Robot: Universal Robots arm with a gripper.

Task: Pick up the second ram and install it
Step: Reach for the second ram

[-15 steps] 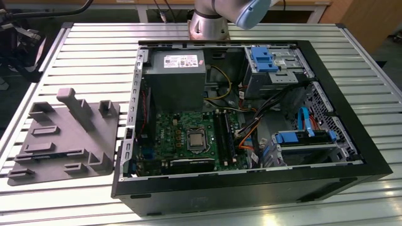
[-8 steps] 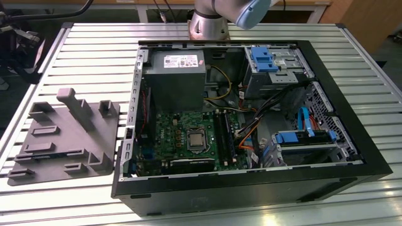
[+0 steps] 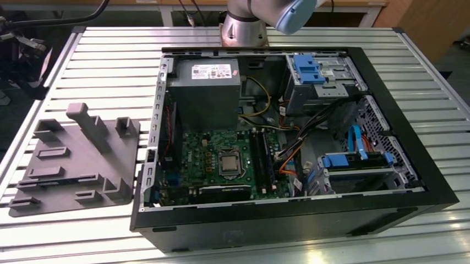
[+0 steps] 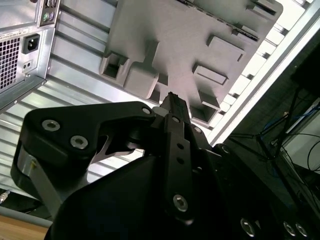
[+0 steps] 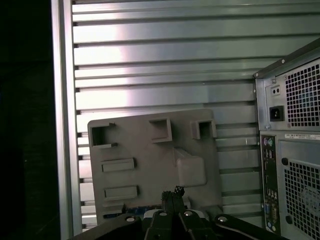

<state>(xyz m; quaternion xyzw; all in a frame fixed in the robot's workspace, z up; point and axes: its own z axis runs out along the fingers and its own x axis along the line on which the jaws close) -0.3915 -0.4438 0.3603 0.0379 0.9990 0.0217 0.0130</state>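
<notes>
Broadly, a slatted metal table (image 3: 110, 60) carries an open computer case (image 3: 294, 223) across its middle. A grey moulded holder (image 3: 74, 165) lies flat near the table edge at the exterior view's left. In both wrist views the gripper (image 5: 172, 192) (image 4: 171, 98) hangs above that holder, its fingertips pressed together with nothing visible between them. The second ram (image 5: 127, 211) shows in the first wrist view as a blue strip along the holder's edge, partly hidden behind the gripper.

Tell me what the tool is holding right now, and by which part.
Nothing: the tool hangs bare, tips together, above the grey fixture tray.
</notes>
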